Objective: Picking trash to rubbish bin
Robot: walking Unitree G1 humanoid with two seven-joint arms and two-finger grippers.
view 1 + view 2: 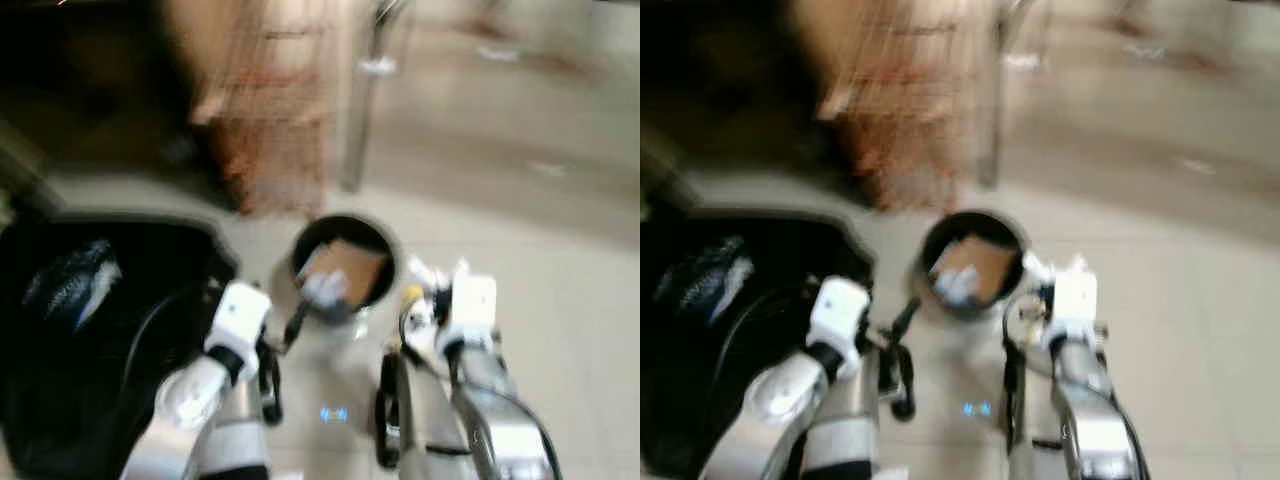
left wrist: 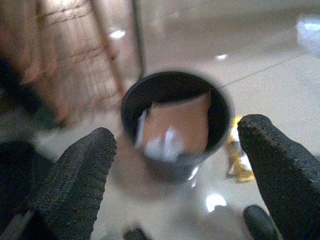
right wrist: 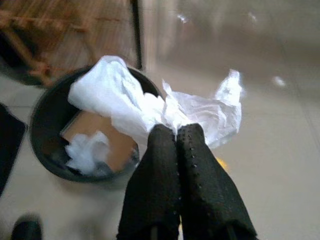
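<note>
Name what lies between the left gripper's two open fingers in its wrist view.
The rubbish bin, holding brown cardboard and white scraps, on pale floor.

**Black bin, white paper, pale floor**

The round rubbish bin (image 3: 47, 130) is showing black, with brown cardboard (image 2: 180, 122) and white scraps inside. The crumpled paper (image 3: 150, 107) is showing white between black, dot-textured fingers (image 3: 200, 190). The tiled floor (image 1: 570, 300) is looking pale beige, with a yellow wrapper (image 2: 237, 157) lying on it.
</note>
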